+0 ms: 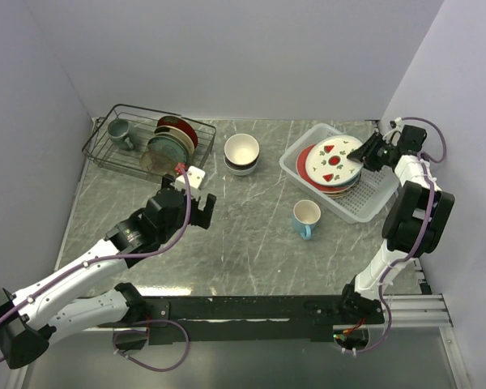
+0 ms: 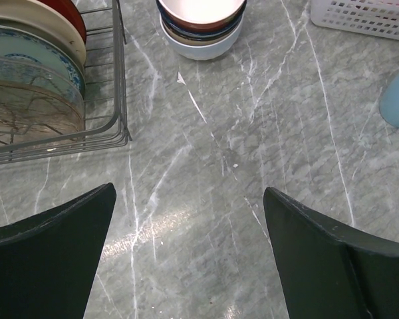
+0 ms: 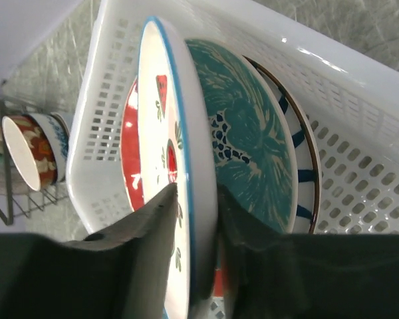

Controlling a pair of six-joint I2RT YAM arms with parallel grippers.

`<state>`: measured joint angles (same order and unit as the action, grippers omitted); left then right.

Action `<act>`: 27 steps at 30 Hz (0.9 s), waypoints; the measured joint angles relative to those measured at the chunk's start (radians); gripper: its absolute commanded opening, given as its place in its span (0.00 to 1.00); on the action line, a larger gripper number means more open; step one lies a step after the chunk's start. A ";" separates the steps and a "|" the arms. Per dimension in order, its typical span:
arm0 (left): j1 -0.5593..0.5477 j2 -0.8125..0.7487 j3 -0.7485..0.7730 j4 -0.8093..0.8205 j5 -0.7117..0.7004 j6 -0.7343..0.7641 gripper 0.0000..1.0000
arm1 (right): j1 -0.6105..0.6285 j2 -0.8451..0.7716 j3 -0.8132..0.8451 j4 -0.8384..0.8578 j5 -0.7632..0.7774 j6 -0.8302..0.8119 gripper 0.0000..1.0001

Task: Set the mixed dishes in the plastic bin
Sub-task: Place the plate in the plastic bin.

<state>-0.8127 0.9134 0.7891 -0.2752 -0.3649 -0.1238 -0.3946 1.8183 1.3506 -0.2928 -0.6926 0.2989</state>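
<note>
Plastic bin (image 1: 373,199) holds plates (image 1: 334,160); mug (image 1: 306,217), bowls (image 1: 242,152), wire rack (image 1: 105,143) nearby.

Robot laboratory test cell: plain pale walls (image 1: 227,49) enclose a grey marbled tabletop (image 1: 251,251); cabled left arm (image 1: 89,271) and right arm (image 1: 411,212) bolt to a black rail (image 1: 243,308) at the near edge.

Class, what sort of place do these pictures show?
Probably a lab test bench staged as a kitchen dish station: bare back wall, grey wire dish rack, white plastic bin on a marble-look tabletop.
</note>
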 measured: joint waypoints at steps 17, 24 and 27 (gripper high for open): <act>0.002 -0.038 -0.016 0.008 0.000 0.004 0.99 | 0.089 0.004 0.107 -0.187 0.249 -0.154 1.00; 0.002 -0.042 -0.016 0.008 0.001 0.004 0.99 | 0.151 0.016 0.143 -0.253 0.419 -0.231 1.00; 0.002 -0.042 -0.016 0.008 0.002 0.004 0.99 | 0.175 0.024 0.156 -0.272 0.486 -0.258 1.00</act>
<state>-0.8108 0.8719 0.7734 -0.2672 -0.3634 -0.1200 -0.2192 1.8427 1.5066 -0.5644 -0.2070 0.0410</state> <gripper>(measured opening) 0.993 0.997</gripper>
